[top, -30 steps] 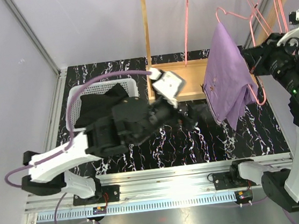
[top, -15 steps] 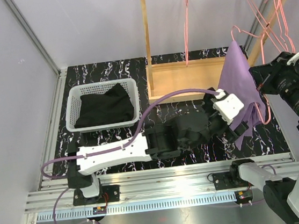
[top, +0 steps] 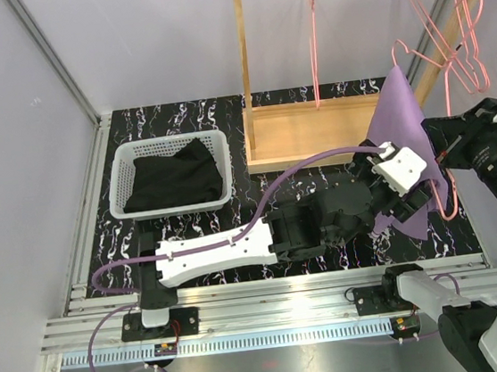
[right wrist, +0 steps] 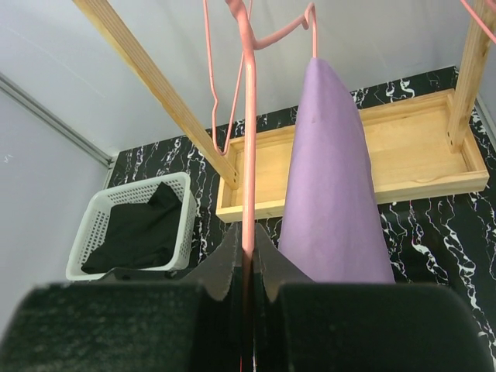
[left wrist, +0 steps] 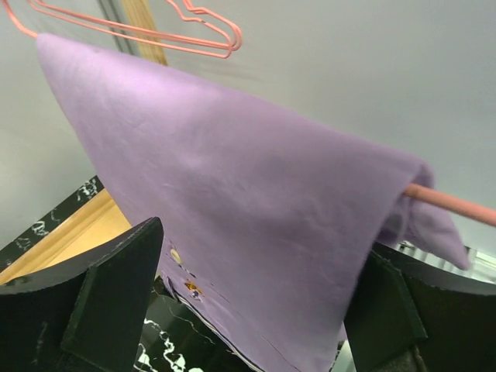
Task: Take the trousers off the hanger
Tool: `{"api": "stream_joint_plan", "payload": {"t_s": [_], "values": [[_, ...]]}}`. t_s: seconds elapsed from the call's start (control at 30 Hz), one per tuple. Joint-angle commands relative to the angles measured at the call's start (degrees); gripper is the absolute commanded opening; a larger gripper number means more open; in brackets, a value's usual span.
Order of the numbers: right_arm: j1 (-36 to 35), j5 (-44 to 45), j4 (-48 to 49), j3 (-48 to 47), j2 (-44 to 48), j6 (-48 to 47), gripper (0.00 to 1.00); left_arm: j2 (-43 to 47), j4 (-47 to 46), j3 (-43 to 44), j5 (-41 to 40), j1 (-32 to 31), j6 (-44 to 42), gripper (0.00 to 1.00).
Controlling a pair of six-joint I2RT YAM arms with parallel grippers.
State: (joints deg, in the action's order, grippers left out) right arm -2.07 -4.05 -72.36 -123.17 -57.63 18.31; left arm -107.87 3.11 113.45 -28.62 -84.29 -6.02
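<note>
The left arm is held well up and stretched out long over the counter point(top: 222, 108), from its base at the near left edge to the far right side. Its hand point(top: 406, 215) is at the lower edge of the light purple trousers point(top: 403, 123). In the left wrist view this hand point(left wrist: 260, 256) stands wide, one dark finger at each side of the picture, and the purple cloth point(left wrist: 256, 201) hangs in the gap between them. I cannot tell if the fingers point(left wrist: 108, 302) touch the cloth. Small buttons point(left wrist: 176, 256) show near the left finger.

The right arm is raised at the right side of the counter and bent toward the middle. Its hand point(top: 440, 153) is closed narrow on the wire of a pink hanger point(top: 403, 47). In the right wrist view the two fingers point(right wrist: 267, 267) press the thin pink wire point(right wrist: 249, 116) between them, and the wire goes straight up from the hand point(right wrist: 248, 242).

The purple trousers point(right wrist: 333, 194) are draped over this hanger, above the counter and in front of the wooden rack point(top: 301, 131). They are on the hanger, not yet off. The black trousers point(top: 171, 177) lie in the white basket point(top: 120, 165) at the left of the counter, well apart from both hands.
</note>
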Motion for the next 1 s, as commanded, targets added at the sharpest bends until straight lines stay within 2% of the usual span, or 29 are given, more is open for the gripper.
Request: {"api": "stream_joint_plan", "payload": {"t_s": [0.0,0.07,0.13,0.23,0.27,0.37,0.4,0.47,0.5,0.53,0.57,0.73,0.87,0.97], "values": [[0.13,-1.22,7.58,-2.68,0.93,1.29,0.00,-1.02,-3.47,2.92,-4.69,0.71,-1.10,0.87],[0.22,-1.48,7.84,-2.60,1.11,1.29,0.00,-1.37,-1.72,3.79,-4.78,1.14,-0.83,0.95],[0.13,-0.87,8.02,-1.98,0.59,0.68,0.00,-1.11,-1.27,3.80,-3.38,1.15,-0.57,0.97],[0.22,-2.35,8.63,-1.11,0.84,1.11,0.00,-0.84,-2.23,3.01,-2.23,1.15,0.13,0.82],[0.22,-2.62,8.98,-0.84,1.02,1.38,0.00,-1.02,-2.50,3.09,-2.31,1.23,0.31,0.72],[0.22,-3.24,8.99,-1.19,0.59,1.38,0.00,-1.90,-2.76,4.32,-1.53,1.32,0.40,0.68],[0.22,-3.41,8.90,-1.02,0.50,1.30,0.00,-2.42,-2.68,4.93,-1.26,1.32,0.48,0.58],[0.22,-3.68,9.34,-0.49,0.93,1.12,0.00,-3.74,-1.71,7.31,-1.96,1.32,0.31,0.46],[0.22,-3.33,9.34,0.12,1.11,0.68,0.00,-3.92,-1.19,7.92,-2.49,1.32,0.31,0.21],[0.13,-2.11,9.25,0.56,1.37,0.33,0.00,-4.01,-0.83,8.19,-3.01,1.32,0.48,0.15],[0.13,-1.31,9.16,1.52,1.38,-0.02,0.00,-3.40,-0.74,7.93,-3.80,1.32,0.57,0.02],[0.13,5.62,10.30,7.50,2.08,-4.24,0.00,2.39,-0.48,2.84,-4.78,1.32,1.62,0.00],[0.13,6.78,13.02,13.29,3.66,-6.79,0.00,9.25,-2.67,-5.85,-7.40,1.32,1.28,0.00],[0.13,5.82,14.00,16.03,4.01,-7.67,0.00,13.29,-2.85,-7.54,-9.78,1.32,1.27,0.00]]}}
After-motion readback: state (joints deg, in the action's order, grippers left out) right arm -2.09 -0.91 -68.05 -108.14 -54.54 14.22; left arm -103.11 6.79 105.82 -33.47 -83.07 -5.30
